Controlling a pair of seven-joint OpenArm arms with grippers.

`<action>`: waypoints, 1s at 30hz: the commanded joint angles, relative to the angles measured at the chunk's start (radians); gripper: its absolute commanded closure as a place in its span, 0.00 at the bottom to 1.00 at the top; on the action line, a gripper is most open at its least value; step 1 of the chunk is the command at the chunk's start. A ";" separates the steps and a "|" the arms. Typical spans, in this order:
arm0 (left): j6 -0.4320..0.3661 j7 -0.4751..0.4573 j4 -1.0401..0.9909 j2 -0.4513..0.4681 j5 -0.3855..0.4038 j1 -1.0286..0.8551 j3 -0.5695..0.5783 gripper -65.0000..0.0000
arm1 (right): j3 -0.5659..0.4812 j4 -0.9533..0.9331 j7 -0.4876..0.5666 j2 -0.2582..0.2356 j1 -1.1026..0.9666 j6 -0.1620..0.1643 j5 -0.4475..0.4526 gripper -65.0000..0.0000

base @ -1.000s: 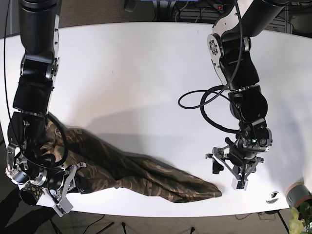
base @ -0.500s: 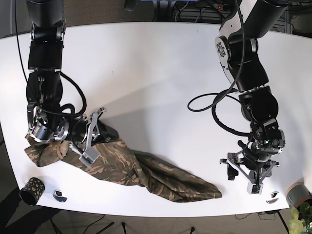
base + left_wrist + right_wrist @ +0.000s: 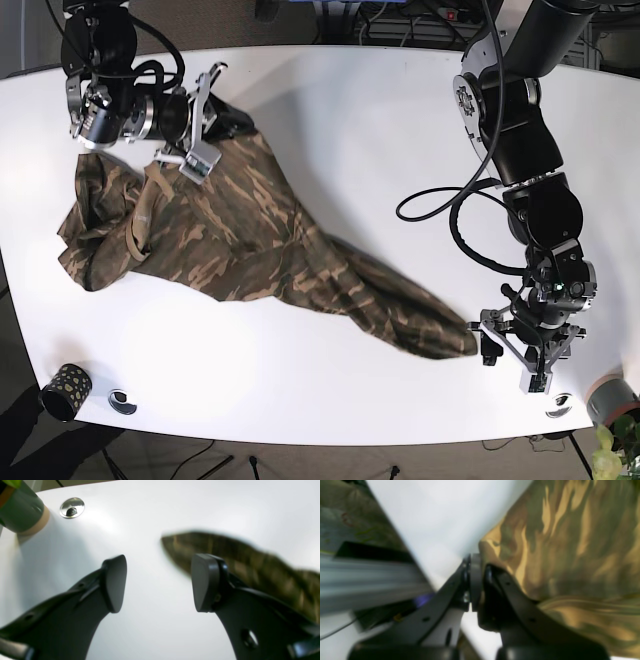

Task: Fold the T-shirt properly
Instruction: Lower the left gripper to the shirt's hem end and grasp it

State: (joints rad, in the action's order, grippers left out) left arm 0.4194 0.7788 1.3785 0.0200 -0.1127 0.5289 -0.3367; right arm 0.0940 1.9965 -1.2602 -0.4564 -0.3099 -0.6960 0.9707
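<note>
The camouflage T-shirt (image 3: 250, 230) lies stretched across the white table (image 3: 330, 120), from a bunched mass at the far left to a narrow tip (image 3: 455, 345) near the front right. My right gripper (image 3: 235, 125) is at the shirt's far-left end. In the right wrist view it (image 3: 476, 580) is shut on a fold of the cloth (image 3: 570, 542). My left gripper (image 3: 508, 365) hovers just right of the tip, open. In the left wrist view its fingers (image 3: 115, 582) stand wide apart over bare table, with the blurred shirt tip (image 3: 225, 552) behind the right finger.
A green cup (image 3: 610, 395) (image 3: 20, 512) and a metal disc (image 3: 560, 403) (image 3: 72, 507) sit at the front right corner. A dark patterned cup (image 3: 65, 385) and another disc (image 3: 122, 402) stand front left. Black cables (image 3: 440, 215) loop beside the left arm.
My right gripper has carried the shirt's end from the front-left edge up to the far left, pulling the cloth out long. The left gripper drifted slightly toward the front right, still open.
</note>
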 commanded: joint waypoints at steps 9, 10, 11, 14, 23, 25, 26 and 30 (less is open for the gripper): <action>-0.003 -0.023 -0.026 -0.048 0.005 -0.034 0.001 0.41 | 0.026 0.020 0.020 -0.005 -0.081 -0.002 0.020 1.00; -0.003 -0.023 -0.026 -0.048 0.005 -0.042 -0.002 0.41 | 0.028 0.020 0.020 -0.005 -0.077 -0.002 0.020 1.00; -0.003 -0.023 -0.021 -0.048 0.005 -0.052 -0.012 0.41 | 0.028 0.020 0.020 -0.003 -0.064 -0.002 0.020 1.00; -0.003 -0.020 -0.020 -0.048 0.005 -0.076 -0.085 0.41 | 0.028 0.019 0.020 -0.003 -0.033 -0.002 0.017 1.00; 0.000 -0.022 -0.156 0.044 0.012 -0.072 -0.247 0.41 | 0.029 0.016 0.020 -0.003 0.012 -0.002 0.014 1.00; 0.000 -0.023 -0.193 0.059 0.018 -0.071 -0.247 0.41 | 0.029 0.014 0.020 -0.003 0.012 -0.002 0.014 1.00; 0.000 -0.026 -0.204 0.062 0.028 -0.071 -0.247 0.41 | 0.029 0.014 0.020 -0.003 0.012 -0.002 0.014 1.00; 0.000 -0.072 -0.282 0.087 0.121 -0.071 -0.243 0.41 | 0.028 0.014 0.020 -0.003 0.015 -0.002 0.012 1.00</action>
State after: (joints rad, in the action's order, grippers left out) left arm 0.4202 0.7513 1.1080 0.0761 -0.0288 0.4267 -0.5835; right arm 0.1173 1.9953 -1.2617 -0.4473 -0.3038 -0.6964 0.9649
